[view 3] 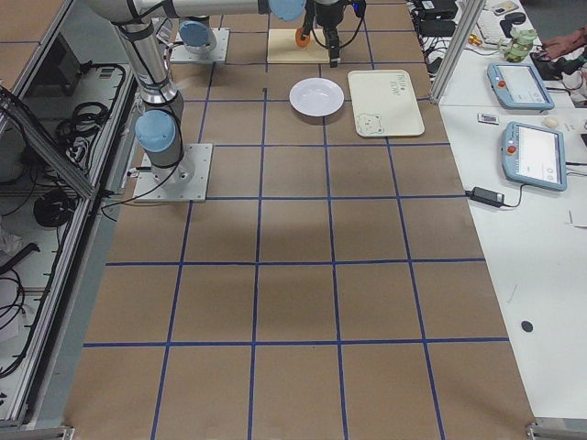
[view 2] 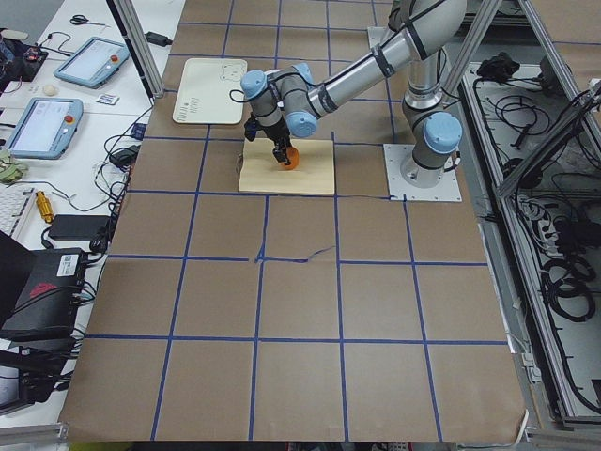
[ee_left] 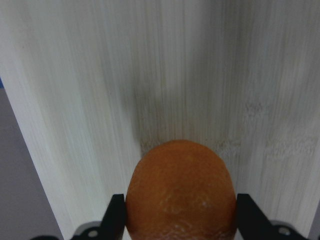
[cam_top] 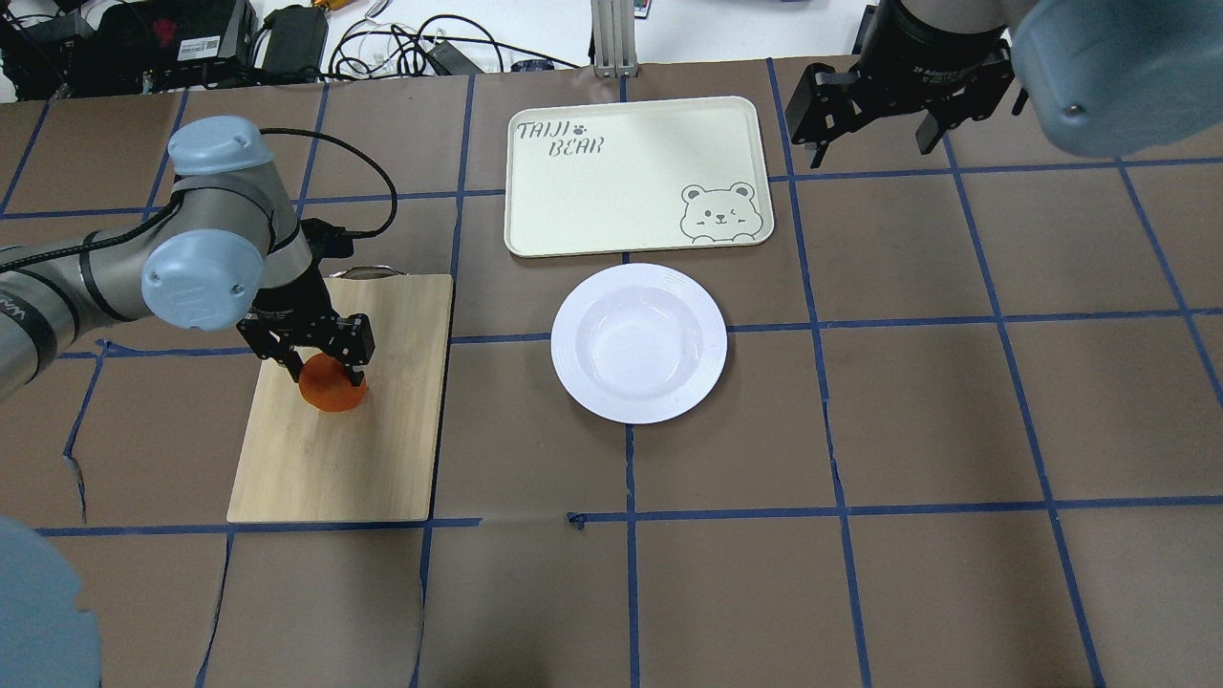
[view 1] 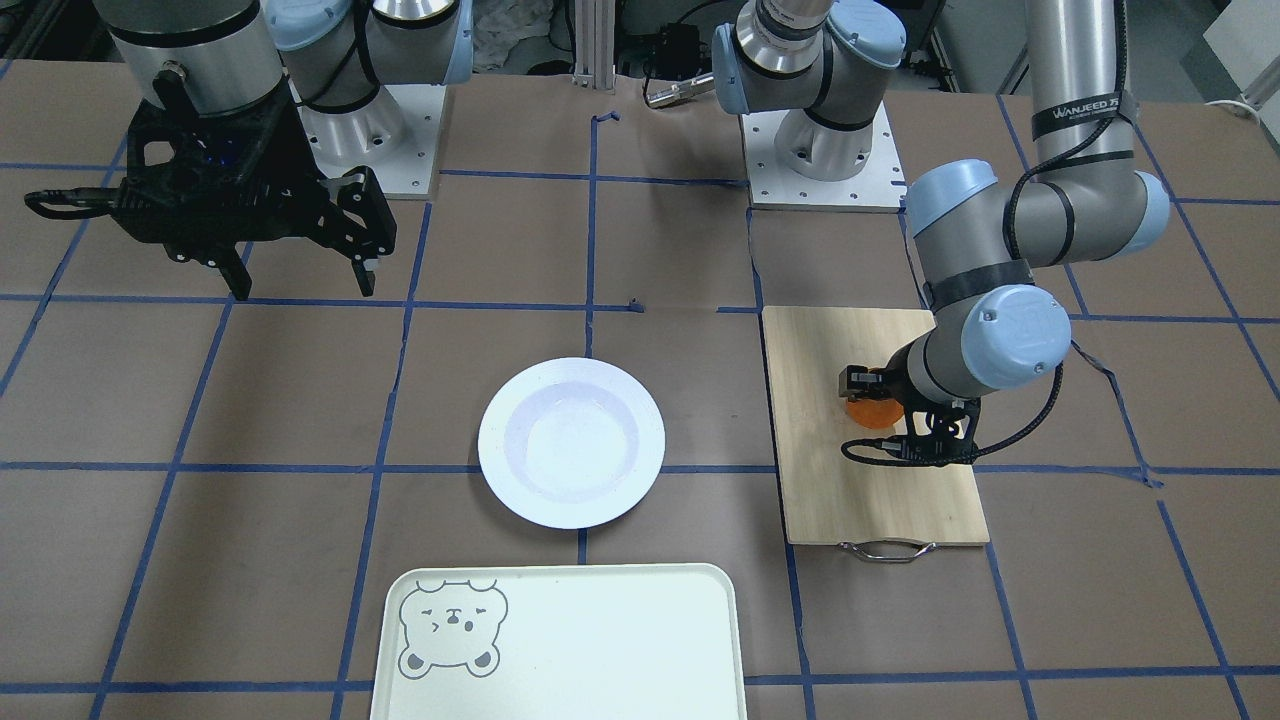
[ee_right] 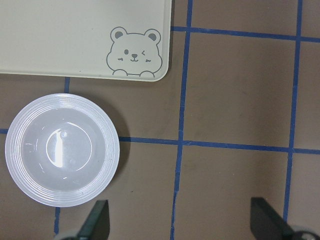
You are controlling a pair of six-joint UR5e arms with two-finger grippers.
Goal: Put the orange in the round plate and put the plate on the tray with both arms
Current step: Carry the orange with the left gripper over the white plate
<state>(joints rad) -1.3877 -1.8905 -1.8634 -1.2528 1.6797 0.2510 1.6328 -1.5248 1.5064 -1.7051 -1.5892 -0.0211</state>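
Orange (ee_left: 180, 190) — clamped in left gripper (cam_top: 325, 368) — apparently rests on cutting board (cam_top: 382, 449).

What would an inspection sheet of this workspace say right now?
Surface: brown paper-covered table, blue tape grid.
Job's things: small round orange on the bamboo cutting board; glossy white round plate empty; cream bear-print rectangular tray empty.
Clutter: only that board.
Hands: left hand shut on the orange; right hand open, hovering over the table.
Cables: black cable looped at the left wrist.
Surroundings: touch-screen pendants on a side bench.
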